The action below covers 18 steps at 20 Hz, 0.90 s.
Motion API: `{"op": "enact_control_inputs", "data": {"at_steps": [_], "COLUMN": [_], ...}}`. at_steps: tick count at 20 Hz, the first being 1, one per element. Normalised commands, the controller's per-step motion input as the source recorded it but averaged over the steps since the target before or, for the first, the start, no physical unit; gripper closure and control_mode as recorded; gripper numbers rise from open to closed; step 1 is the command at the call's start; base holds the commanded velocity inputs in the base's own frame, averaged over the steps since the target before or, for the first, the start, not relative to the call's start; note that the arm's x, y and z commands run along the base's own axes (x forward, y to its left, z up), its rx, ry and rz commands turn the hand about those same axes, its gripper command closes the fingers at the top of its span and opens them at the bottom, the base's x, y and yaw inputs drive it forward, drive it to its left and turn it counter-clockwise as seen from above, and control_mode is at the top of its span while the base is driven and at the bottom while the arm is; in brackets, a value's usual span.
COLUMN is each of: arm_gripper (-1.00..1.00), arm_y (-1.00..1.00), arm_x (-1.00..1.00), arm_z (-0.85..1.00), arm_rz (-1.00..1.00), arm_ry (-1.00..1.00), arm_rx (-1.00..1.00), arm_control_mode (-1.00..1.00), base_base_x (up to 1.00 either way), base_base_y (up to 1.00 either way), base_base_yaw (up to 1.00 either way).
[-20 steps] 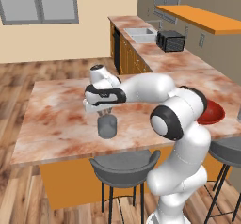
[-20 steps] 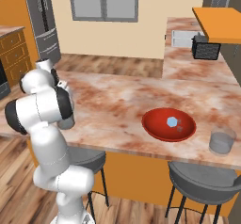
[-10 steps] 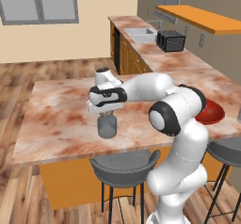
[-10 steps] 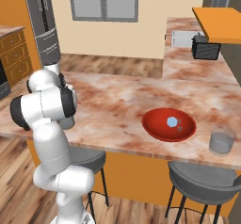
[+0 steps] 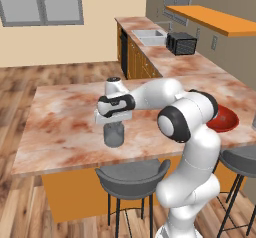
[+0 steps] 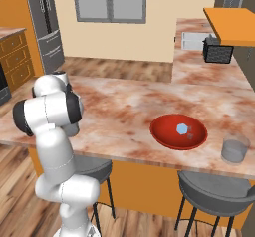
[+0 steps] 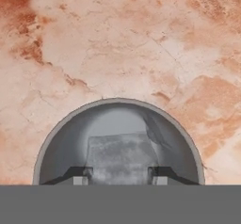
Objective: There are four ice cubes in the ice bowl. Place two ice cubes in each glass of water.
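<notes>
The white arm reaches left across the marble-patterned island counter (image 5: 65,117), its hand pointing down with the gripper (image 5: 114,122) right above a dark grey see-through glass (image 5: 114,135) that stands near the counter's front edge. The fingertips sit at the glass's rim; the jaws stand open. At the counter's right end a red bowl (image 5: 225,120) shows partly behind the arm's elbow. A grey stool (image 5: 131,178) stands below the glass. On the far counter sit a sink (image 5: 148,33) and a black microwave (image 5: 181,43)
</notes>
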Motion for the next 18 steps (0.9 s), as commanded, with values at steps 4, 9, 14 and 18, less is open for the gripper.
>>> {"op": "enact_control_inputs", "data": {"at_steps": [4,9,14,18], "arm_gripper": [1.00,1.00,-1.00,-1.00], "arm_y": [0.00,0.00,0.00,0.00], "arm_x": [0.10,0.07,0.02,0.00], "arm_z": [0.00,0.00,0.00,0.00], "arm_rz": [0.00,0.00,0.00,0.00], "arm_ry": [0.00,0.00,0.00,0.00], "arm_rx": [0.02,0.02,0.02,0.01], "arm_control_mode": [-1.00,-1.00,-1.00,-1.00], "base_base_x": [0.00,0.00,0.00,0.00], "base_base_y": [0.00,0.00,0.00,0.00], "base_base_yaw": [0.00,0.00,0.00,0.00]}}
